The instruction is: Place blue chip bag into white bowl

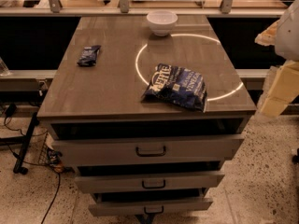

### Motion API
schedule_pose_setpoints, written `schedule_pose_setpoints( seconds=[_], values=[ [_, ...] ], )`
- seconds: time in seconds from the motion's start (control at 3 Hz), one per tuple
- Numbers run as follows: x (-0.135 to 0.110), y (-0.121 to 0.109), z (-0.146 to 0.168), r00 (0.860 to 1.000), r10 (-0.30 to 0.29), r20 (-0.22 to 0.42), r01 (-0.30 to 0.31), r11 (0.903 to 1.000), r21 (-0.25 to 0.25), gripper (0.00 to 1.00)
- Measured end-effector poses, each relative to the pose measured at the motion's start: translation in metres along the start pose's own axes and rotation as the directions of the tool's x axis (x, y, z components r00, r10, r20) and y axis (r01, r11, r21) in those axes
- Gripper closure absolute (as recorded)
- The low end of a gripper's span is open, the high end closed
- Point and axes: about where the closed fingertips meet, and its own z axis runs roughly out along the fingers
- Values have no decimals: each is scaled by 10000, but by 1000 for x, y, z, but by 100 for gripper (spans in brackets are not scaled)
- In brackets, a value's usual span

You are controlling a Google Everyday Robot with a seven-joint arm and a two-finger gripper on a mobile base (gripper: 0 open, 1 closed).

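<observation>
The blue chip bag [176,86], dark navy with white "Kettle" lettering, lies flat on the front right part of the grey cabinet top [112,78]. The white bowl [161,22] stands upright and empty at the far edge of the top, behind the bag and well apart from it. My gripper [279,90] shows as pale cream parts at the right edge of the camera view. It is off the cabinet's right side, clear of the bag and the bowl, and holds nothing that I can see.
A small narrow dark blue packet [88,55] lies on the left part of the top. A bright ring of light [187,64] reflects on the surface. Below, three drawers [150,150] stand slightly open. Cables [28,139] lie on the floor at left. A rail [140,10] runs behind.
</observation>
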Motion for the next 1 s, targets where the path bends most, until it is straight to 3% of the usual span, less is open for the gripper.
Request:
schedule_pose_setpoints(
  seconds=[0.33,1.0],
  values=[
    [0,0,0,10000,-1,2,1,10000,2,0],
    [-59,-18,69,9806,-317,1937,432,9975,-552,0]
  ],
)
